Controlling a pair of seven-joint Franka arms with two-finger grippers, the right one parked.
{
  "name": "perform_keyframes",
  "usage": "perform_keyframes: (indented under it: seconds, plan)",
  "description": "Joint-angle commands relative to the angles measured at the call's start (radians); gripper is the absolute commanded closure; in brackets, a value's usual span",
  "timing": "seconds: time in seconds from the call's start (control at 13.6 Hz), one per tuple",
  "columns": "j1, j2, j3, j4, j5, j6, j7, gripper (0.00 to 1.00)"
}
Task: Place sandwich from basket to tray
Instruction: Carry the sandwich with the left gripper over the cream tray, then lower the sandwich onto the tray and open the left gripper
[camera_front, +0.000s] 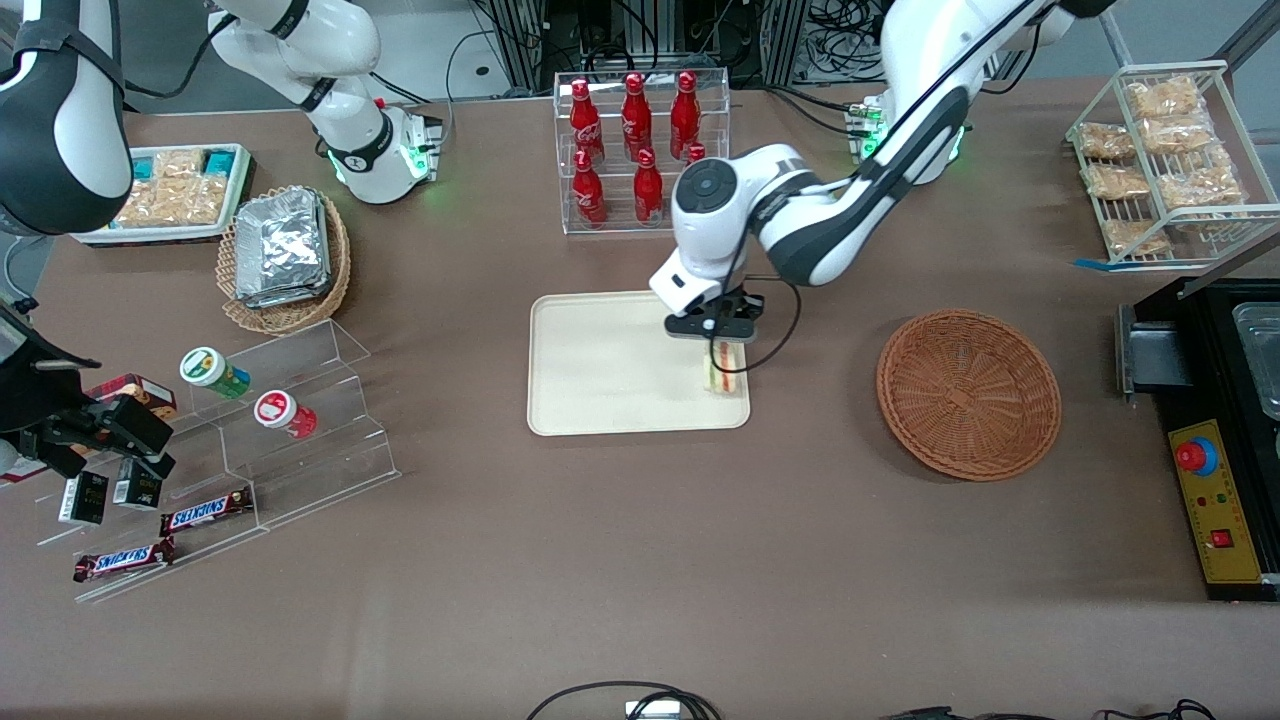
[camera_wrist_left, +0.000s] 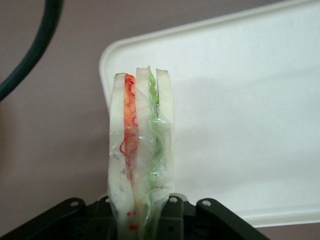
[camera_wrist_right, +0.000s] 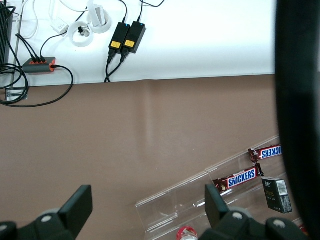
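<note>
Sandwich (camera_front: 724, 368), its base hidden, pinched by the hand (camera_front: 718, 335) over the tray (camera_front: 600, 365).

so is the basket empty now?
Empty: the basket shows only bare weave. The sandwich is over the tray, gripped by the tool.

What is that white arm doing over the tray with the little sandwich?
The arm's gripper is shut on a wrapped sandwich and holds it at the cream tray, near the tray's edge on the working arm's side. The round brown basket that it belongs to sits empty beside the tray. The sandwich appears to be at the tray but not yet let go.
</note>
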Motion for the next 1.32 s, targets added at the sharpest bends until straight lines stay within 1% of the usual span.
perform_keyframes:
  seconds: [0.0, 0.37, 0.44, 0.51, 0.59, 0.66, 0.74, 0.81, 0.96, 1.18, 1.25]
  plan:
    - [-0.041, 0.102, -0.001, 0.067, 0.036, 0.012, -0.072, 1.0]
    - [-0.048, 0.146, -0.001, 0.066, 0.056, 0.027, -0.084, 1.0]
    - [-0.048, 0.15, -0.001, 0.066, 0.056, 0.027, -0.084, 0.98]
    - [-0.048, 0.15, -0.001, 0.063, 0.056, 0.026, -0.084, 0.91]
    - [-0.048, 0.151, -0.001, 0.063, 0.056, 0.023, -0.084, 0.81]
    - [-0.048, 0.151, -0.001, 0.061, 0.056, 0.021, -0.084, 0.65]
    - [-0.048, 0.157, -0.001, 0.061, 0.056, 0.019, -0.093, 0.53]
    - [-0.048, 0.159, -0.001, 0.063, 0.056, 0.016, -0.105, 0.33]
    - [-0.048, 0.157, -0.001, 0.063, 0.056, 0.012, -0.11, 0.17]
    - [-0.047, 0.15, -0.001, 0.072, 0.056, -0.01, -0.13, 0.03]
    - [-0.044, 0.144, -0.001, 0.079, 0.054, -0.013, -0.141, 0.01]
